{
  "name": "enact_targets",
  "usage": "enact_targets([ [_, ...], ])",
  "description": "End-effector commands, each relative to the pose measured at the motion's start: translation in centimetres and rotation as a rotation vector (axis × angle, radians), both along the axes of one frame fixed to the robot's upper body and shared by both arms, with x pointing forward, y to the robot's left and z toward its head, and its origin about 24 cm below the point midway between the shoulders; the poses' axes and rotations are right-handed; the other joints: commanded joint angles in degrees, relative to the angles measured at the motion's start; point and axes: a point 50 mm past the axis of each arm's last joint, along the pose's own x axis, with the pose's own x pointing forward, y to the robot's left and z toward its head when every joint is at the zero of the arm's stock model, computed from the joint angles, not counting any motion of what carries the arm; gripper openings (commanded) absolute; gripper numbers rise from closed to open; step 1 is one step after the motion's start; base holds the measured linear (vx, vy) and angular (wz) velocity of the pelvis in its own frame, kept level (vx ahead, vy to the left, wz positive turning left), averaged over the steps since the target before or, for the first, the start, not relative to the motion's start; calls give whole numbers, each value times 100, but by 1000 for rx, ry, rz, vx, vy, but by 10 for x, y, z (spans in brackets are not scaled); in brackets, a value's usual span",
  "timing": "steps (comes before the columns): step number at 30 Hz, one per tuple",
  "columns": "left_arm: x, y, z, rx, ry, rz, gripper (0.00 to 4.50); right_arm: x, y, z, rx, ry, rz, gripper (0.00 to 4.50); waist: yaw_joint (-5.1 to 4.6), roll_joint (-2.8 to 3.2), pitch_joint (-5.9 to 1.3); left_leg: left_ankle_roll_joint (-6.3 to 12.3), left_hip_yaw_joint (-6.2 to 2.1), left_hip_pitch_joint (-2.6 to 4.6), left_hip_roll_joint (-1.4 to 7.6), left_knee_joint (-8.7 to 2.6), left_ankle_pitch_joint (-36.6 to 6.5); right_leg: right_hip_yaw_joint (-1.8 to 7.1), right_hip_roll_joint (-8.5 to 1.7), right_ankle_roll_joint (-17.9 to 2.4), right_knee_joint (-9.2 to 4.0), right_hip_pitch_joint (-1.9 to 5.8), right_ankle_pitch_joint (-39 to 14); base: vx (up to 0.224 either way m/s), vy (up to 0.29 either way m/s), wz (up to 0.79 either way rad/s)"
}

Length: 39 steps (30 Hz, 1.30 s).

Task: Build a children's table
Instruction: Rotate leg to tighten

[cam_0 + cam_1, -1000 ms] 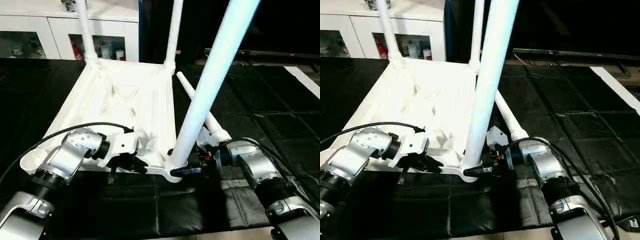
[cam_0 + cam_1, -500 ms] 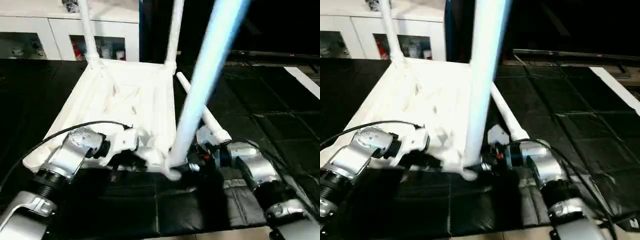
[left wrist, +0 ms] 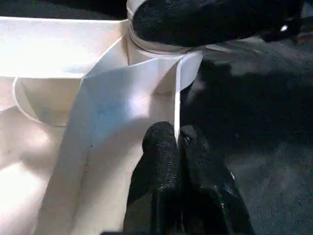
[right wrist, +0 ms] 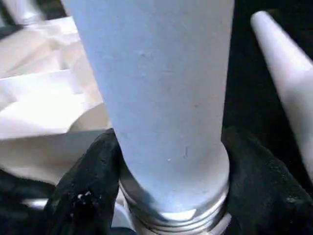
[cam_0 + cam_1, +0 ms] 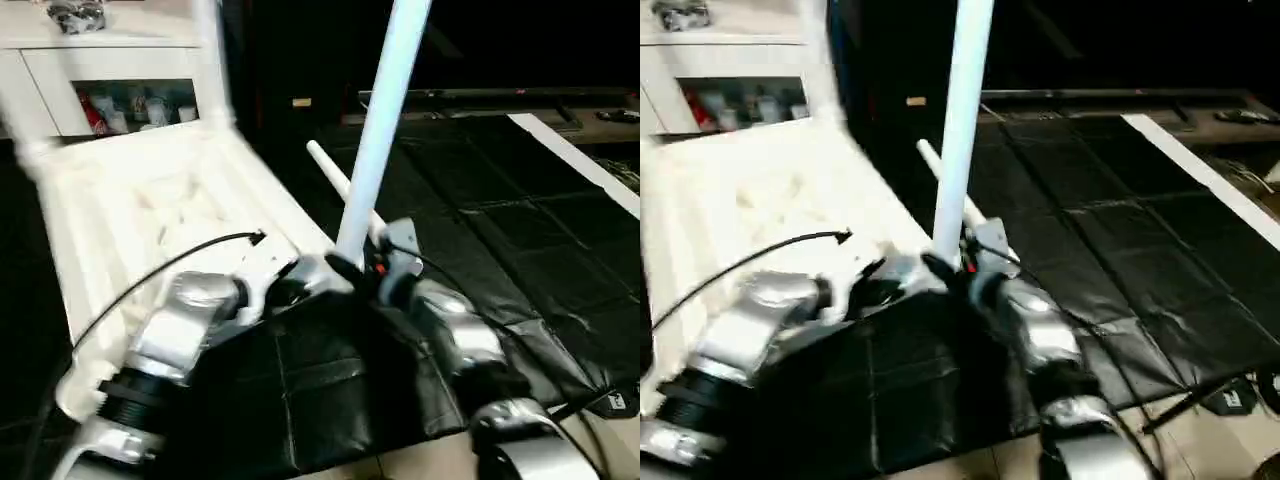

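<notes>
The white table top (image 5: pixel 150 215) lies upside down on the black surface (image 5: pixel 500 230), ribs facing up. One long white leg (image 5: pixel 380 130) stands up from its near corner. The right end effector (image 4: pixel 166 191) hugs that leg near its bottom, one black finger on each side. The left end effector (image 3: pixel 177 147) pinches the thin rim of the table top, fingers nearly together. Another leg (image 5: pixel 335 180) lies flat on the surface just beside the table top. A white cabinet (image 5: pixel 110 70) stands behind.
</notes>
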Motion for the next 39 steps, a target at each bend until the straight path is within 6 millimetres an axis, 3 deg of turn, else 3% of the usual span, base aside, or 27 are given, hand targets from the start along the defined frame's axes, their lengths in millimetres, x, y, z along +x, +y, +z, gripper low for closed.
enact_targets([
  [1, 1, -29, 23, -54, -85, -77, 0, -8, 28, -7, 4, 48, 76, 340, 56, 79, -392, 92, -46, -2, 141, -364, -1243, 349, -493, -775, -515, 309, -1798, 0, 0, 0],
  [6, 4, -22, 25, -11, -89, -51, 0, -5, 23, -5, 18, 41, 42, 378, 60, 111, -387, 116, -46, 0, 139, -374, -1261, 356, -484, -839, -496, 313, -1548, 0, 0, 0],
  [12, 5, -6, 19, 49, -71, -56, 0, -7, 11, -2, -11, -25, 100, 428, 56, 96, -385, 100, -48, 4, 144, -380, -1355, 358, -487, -843, -502, 314, -1594, 0, 0, 0],
  [19, 3, 20, 15, 89, -78, -216, 0, -20, -36, 9, -32, -125, 354, 447, 180, 99, -377, 271, -39, 7, 136, -372, -1334, 357, -479, -780, -528, 326, -1599, 0, 0, 0],
  [21, 1, 22, 16, 95, -97, -269, 0, -20, -42, 11, -42, -132, 375, 447, 190, 77, -383, 233, -42, 13, 149, -377, -1326, 358, -487, -777, -517, 326, -1664, 0, 0, 0],
  [23, -4, 25, 20, 76, -76, -360, 0, -22, -55, 17, -73, -151, 455, 447, 205, 91, -386, 229, -43, 22, 159, -375, -1327, 357, -494, -814, -512, 320, -1655, 0, 0, 0],
  [25, -8, 27, 22, 74, -62, -428, 0, -24, -61, 21, -83, -152, 525, 447, 252, 103, -386, 248, -13, 78, 170, -358, -1318, 377, -485, -947, -507, 270, -1501, 0, 0, 0],
  [33, -12, 36, 21, 124, -23, -605, 0, -30, -57, 24, -192, -132, 785, 447, 382, 106, -396, 213, -13, 45, 190, -364, -1250, 365, -482, -972, -453, 288, -1388, 0, 0, 0],
  [35, -12, 37, 21, 128, -22, -621, 0, -30, -55, 23, -206, -135, 805, 447, 415, 107, -389, 173, -12, 53, 187, -367, -1321, 369, -503, -916, -478, 280, -1585, 0, 0, 0],
  [36, -13, 36, 21, 129, -19, -648, 0, -29, -50, 23, -213, -145, 825, 447, 436, 71, -394, 143, -11, 58, 196, -370, -1292, 377, -516, -889, -477, 281, -1639, 0, 0, 0],
  [39, -14, 34, 22, 126, -15, -677, 0, -28, -45, 23, -199, -147, 835, 447, 445, 74, -394, 120, -17, 53, 204, -376, -1287, 377, -520, -886, -468, 283, -1653, 0, 0, 0],
])
